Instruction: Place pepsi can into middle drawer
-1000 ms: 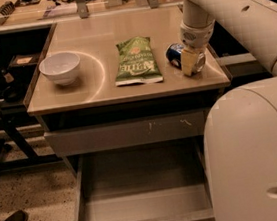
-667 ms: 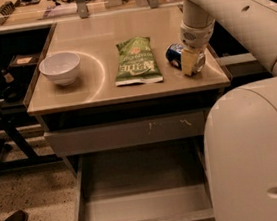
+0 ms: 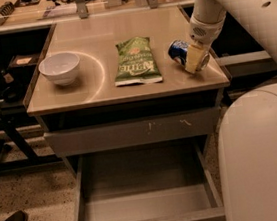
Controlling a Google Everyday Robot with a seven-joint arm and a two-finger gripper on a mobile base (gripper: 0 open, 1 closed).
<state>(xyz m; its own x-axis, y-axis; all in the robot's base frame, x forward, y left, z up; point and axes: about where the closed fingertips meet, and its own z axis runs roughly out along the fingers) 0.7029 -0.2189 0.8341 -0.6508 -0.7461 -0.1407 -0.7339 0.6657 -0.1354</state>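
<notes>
Though partly blocked by the gripper at frame right, can make out the pepsi can held sideways just off the tabletop. Clamped, not loose. Finds middle drawer open below, front cut off at bottom.

One view — high, angled down at table front, fairly near; hand upper right.
</notes>
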